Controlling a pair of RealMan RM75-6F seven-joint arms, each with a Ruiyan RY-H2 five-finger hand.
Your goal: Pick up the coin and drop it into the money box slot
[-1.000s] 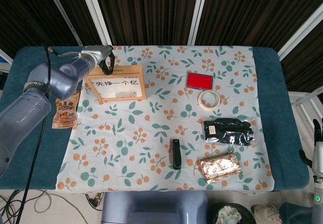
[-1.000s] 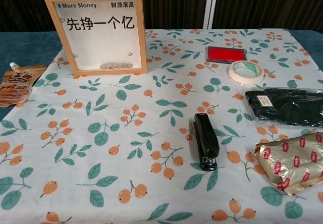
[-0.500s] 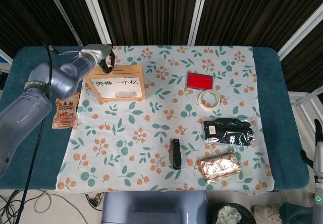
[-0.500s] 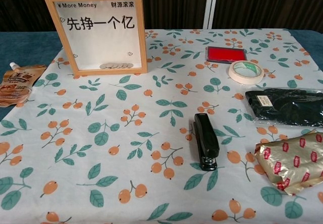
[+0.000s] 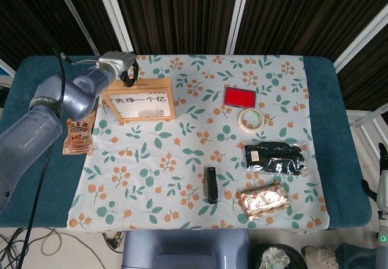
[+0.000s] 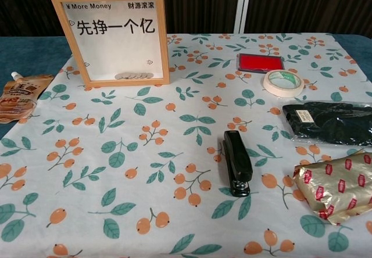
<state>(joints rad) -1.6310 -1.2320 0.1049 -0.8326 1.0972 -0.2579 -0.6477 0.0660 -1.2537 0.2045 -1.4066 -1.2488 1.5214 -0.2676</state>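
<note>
Fingers of my left hand (image 5: pixel 125 69) hang curled over the money box (image 5: pixel 140 100) top, above its slot; whether they pinch the coin, I cannot tell.

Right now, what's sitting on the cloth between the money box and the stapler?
Nothing: between the money box and the stapler there is only bare floral tablecloth. The chest view shows it closest, and the head view agrees.
</note>
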